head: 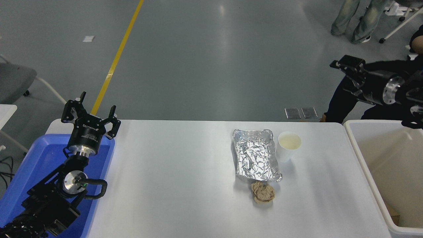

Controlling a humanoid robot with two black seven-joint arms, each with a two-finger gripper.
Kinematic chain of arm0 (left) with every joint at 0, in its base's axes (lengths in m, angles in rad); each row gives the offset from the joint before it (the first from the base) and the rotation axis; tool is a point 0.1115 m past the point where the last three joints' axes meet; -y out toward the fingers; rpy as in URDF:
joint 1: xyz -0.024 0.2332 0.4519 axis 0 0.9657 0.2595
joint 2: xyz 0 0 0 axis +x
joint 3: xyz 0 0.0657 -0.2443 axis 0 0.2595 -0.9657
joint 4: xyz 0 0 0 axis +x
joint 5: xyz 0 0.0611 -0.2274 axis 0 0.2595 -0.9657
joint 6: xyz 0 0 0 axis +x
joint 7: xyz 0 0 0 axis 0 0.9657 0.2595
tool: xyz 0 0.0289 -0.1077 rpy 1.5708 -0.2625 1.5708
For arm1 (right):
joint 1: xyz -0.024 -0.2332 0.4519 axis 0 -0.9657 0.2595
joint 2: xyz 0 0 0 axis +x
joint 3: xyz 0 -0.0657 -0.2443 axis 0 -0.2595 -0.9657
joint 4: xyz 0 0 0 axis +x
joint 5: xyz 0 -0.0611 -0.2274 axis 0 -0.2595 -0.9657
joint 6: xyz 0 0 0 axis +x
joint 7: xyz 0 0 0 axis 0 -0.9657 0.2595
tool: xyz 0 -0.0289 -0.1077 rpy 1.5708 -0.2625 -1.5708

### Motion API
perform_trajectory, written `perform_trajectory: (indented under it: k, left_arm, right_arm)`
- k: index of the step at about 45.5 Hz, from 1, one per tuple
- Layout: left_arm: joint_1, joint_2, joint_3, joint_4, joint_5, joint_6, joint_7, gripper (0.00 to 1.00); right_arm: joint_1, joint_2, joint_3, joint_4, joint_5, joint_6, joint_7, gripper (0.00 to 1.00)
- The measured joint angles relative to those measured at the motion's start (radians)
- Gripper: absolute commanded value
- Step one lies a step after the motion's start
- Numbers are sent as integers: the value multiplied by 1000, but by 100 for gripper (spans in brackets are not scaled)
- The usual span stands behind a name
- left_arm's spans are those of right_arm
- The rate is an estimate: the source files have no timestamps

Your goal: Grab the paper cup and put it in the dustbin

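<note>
**Cup upright beside foil tray, both grippers clear**

Parked at lower left over the glossy blue plastic bin (36, 165): left gripper (91, 114), black fingers spread wide, holding nothing. Crumpled brown paper ball (263, 192) on the smooth white table (172, 172), touching the wrinkled silver foil tray (256, 155). Just right of the tray, standing upright: paper cup (288, 145), tapered, white, cream inside. Off the table's right end, thick-rimmed cream dustbin (385, 172). Above it, raised right gripper (345, 64); opening cannot be made out.
</note>
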Motion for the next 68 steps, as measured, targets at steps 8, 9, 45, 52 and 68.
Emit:
perform_trajectory:
  k: [8,9,45,52,68]
  left_arm:
    - [0,0,0,0,0,0,0,98]
    - [0,0,0,1,0,0,0,98]
    - [0,0,0,1,0,0,-1,98]
    - [0,0,0,1,0,0,-1,98]
    - [1,0,0,1,0,0,-1,98]
  right_arm:
    - [114,80,-121,44,-1,64,0,100]
    - [125,88,-132,48,-2,73,0,100]
    - [508,302,-373,288,-102,512,-5,100]
    - [557,307,-374,318,-118,528,-6,100]
    - [627,319,-372,353,-132,539,-7,100]
